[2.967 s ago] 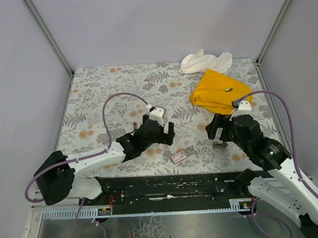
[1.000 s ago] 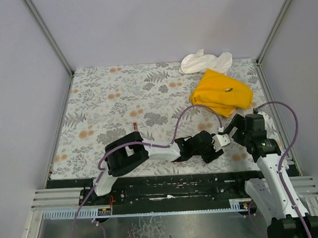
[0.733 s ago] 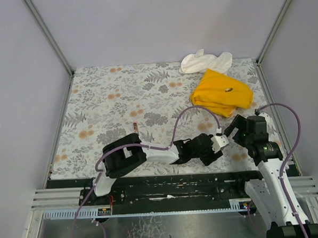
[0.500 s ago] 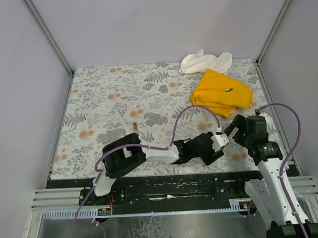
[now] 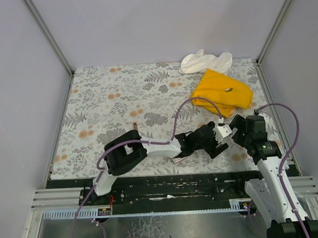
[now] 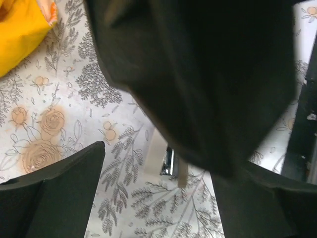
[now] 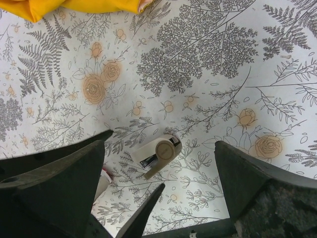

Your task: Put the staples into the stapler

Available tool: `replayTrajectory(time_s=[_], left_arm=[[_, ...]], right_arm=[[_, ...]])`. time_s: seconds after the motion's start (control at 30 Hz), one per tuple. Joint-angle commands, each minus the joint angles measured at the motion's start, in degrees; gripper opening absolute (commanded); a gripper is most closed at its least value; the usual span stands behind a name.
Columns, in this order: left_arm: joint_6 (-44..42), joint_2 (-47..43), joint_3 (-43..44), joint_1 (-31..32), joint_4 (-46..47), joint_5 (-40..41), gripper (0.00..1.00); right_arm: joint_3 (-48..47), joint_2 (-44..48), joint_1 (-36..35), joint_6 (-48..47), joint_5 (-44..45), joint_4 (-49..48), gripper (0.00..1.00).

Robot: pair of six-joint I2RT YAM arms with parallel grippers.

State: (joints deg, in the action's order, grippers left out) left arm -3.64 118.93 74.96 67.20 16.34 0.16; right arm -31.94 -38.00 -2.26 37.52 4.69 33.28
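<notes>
If you're hunting for the staples (image 5: 178, 160), the pink box is lying on the flowery table cover (image 5: 104, 100) near the front edge, tucked under your left arm (only a sliver shows). Off to its right lies the little stapler (image 7: 157, 151), nothing gripping it. Your left gripper (image 5: 218, 141) hangs over it, jaws apart. Your right gripper (image 7: 159, 145) is spread wide too, empty. The yellow cloth (image 5: 221, 91) sits farther back.

Left arm (image 5: 158, 149) and right arm (image 5: 277, 178): white links, black joints. A purple cable (image 5: 195, 99) loops along each. Right gripper (image 7: 159, 143) fingers (image 7: 59, 183) are black wedges; markings possibly present but unreadable.
</notes>
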Motion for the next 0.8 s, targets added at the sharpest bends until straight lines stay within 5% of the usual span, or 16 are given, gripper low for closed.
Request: replayTrajectory(time_s=[0.0,0.77], left_arm=[[-3.70,3.06,3.16,-1.00,0.18,-2.00,0.83],[-5.42,6.32,0.15,-1.07,-0.88,-3.36,0.77]], right_arm=[[0.13,-0.15,-0.29,-0.18,-1.40,-0.73,0.99],[-1.76,-3.81,-0.05,4.79,5.54,1.42,1.00]])
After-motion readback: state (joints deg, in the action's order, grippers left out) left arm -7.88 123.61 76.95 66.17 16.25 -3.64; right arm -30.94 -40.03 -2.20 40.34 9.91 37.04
